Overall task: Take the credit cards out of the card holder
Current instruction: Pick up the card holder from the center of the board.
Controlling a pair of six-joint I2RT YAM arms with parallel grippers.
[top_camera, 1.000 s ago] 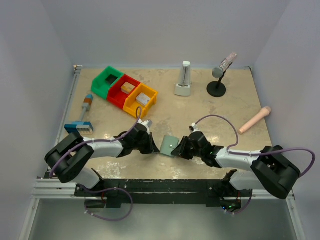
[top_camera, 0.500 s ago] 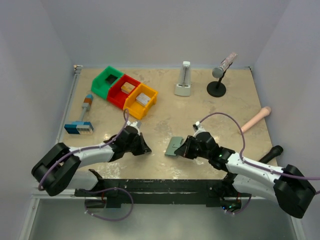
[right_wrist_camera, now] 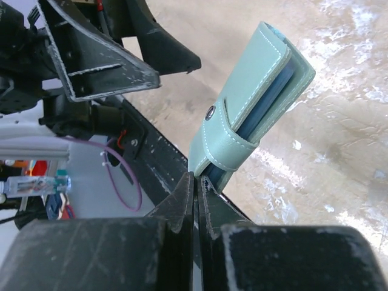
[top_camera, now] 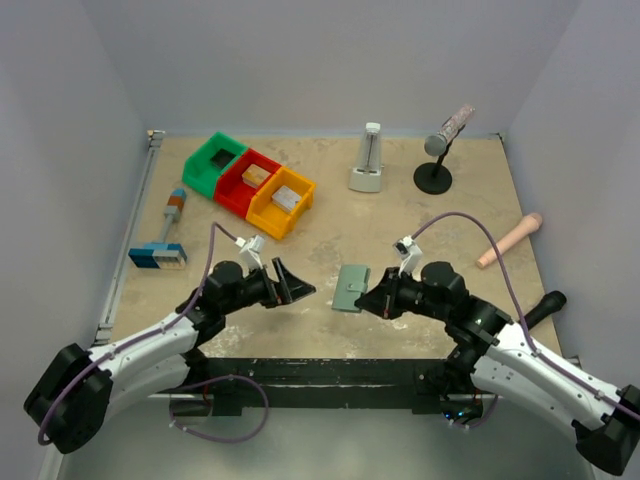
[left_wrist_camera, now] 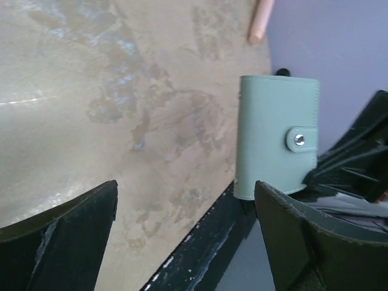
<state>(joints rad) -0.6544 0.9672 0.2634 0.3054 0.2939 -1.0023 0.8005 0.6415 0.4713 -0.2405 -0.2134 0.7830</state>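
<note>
Pinching the holder (right_wrist_camera: pixel 254 103) by its lower edge, the right hand (right_wrist_camera: pixel 195 182) is closed tight on it at the middle of the bench's (top_camera: pixel 330 225) near edge. The holder looks raised and tilted off the bench, though I cannot tell whether a corner touches. Just to its left, the left hand (top_camera: pixel 292 279) is spread wide and holds nothing, its jaws facing the holder's front panel.

The holder is probably light and thin, and soft enough to flex, so a pinch on one edge may let it swing or twist when pulled. The tab (left_wrist_camera: pixel 303 140) is fastened by its snap (left_wrist_camera: pixel 299 140) and likely has to be popped first. The tab's free end, or the panel edge opposite the spine, looks like the best place for the left hand to take hold. The cards should be stiff, smooth and slippery, and snug in their pockets. Gripping one by an exposed short edge and drawing it straight out seems safest.

The holder is pale teal-green with lighter stitching along its borders. Its two rectangular panels are folded shut, and the tab wraps across the open side. A darker blue strip shows between the panels, but whether that is cards or lining I cannot tell. No card shows outside the holder.
</note>
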